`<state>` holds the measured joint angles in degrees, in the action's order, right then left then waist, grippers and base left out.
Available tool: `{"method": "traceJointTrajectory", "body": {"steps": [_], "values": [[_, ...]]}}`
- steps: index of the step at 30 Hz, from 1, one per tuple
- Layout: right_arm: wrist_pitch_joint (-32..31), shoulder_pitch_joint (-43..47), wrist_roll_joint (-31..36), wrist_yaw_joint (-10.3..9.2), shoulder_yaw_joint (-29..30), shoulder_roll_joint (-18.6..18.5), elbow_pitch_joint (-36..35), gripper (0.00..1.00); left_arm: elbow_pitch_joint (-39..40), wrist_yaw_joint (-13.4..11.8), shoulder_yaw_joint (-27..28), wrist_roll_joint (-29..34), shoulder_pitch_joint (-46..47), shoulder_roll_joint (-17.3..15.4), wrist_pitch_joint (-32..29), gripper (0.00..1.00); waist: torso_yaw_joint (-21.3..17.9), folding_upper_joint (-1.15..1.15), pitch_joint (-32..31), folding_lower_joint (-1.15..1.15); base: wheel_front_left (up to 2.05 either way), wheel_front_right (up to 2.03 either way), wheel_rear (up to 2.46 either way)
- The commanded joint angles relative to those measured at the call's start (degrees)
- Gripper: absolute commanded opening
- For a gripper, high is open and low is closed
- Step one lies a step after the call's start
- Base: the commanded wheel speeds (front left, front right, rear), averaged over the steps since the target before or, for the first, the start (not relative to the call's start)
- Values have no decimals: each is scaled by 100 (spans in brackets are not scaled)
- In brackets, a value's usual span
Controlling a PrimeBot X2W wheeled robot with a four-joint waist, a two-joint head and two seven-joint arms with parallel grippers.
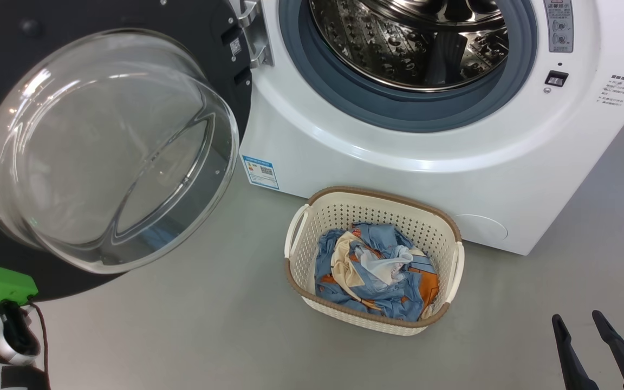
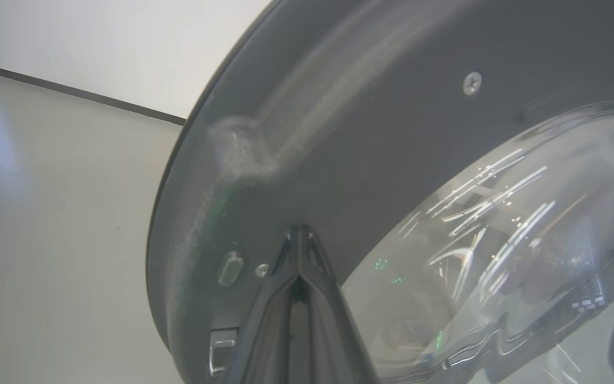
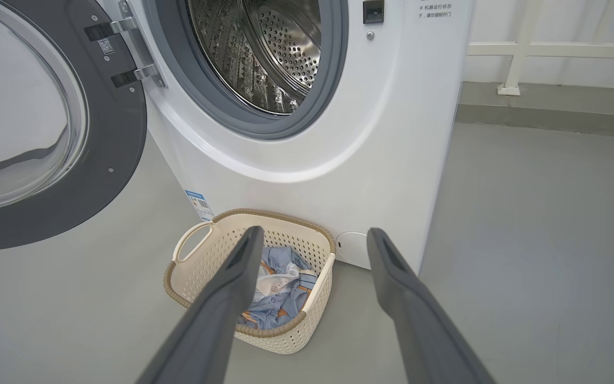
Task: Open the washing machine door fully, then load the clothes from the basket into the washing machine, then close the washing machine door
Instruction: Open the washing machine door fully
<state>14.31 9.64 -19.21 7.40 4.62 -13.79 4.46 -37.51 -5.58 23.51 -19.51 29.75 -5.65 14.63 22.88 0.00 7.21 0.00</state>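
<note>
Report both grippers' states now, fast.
Left gripper: closed, holding nothing, tips at the dark rim of the washing machine door.
Right gripper: open, empty, pointed toward the basket.

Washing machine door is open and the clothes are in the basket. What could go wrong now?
1. The shut left claw sits close to the dark rim of the door; it might slip off, letting the door swing back.
2. The clothes are bunched in the basket; the open right claw might lift only some or spill them on the floor.
</note>
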Motion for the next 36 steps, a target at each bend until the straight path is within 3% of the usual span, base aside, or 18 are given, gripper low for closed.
{"method": "traceJointTrajectory", "body": {"steps": [1,10,21,23,24,26,27,36], "values": [[69,-36,45,9,-123,-105,-105,100,81,57,240,91,222,-247,37,0,2,0,-13,0,0,0,0],[69,-37,15,9,-132,-38,-63,100,284,421,328,248,135,57,37,0,29,0,-181,0,0,0,0],[69,-59,13,9,-229,141,-36,100,1280,811,-295,163,-502,262,27,3,-181,0,-500,0,0,0,0],[69,-55,19,9,-247,170,-40,100,1590,807,-485,117,-672,270,3,49,-260,0,-554,0,0,0,0],[69,-56,21,9,-254,179,-40,100,1755,804,-596,61,-767,272,-24,66,-309,0,-579,0,0,0,0],[69,-64,21,9,-270,191,-44,100,2101,776,-887,-82,-974,274,-71,93,-417,0,-614,0,0,0,0],[69,-68,24,9,-276,201,-47,100,2282,763,-1051,-150,-1081,275,-89,100,-473,0,-632,0,0,0,0],[69,-170,57,9,-385,279,-92,100,3518,945,-2296,210,-2069,269,-218,100,-1130,0,-683,0,0,0,0]]}}
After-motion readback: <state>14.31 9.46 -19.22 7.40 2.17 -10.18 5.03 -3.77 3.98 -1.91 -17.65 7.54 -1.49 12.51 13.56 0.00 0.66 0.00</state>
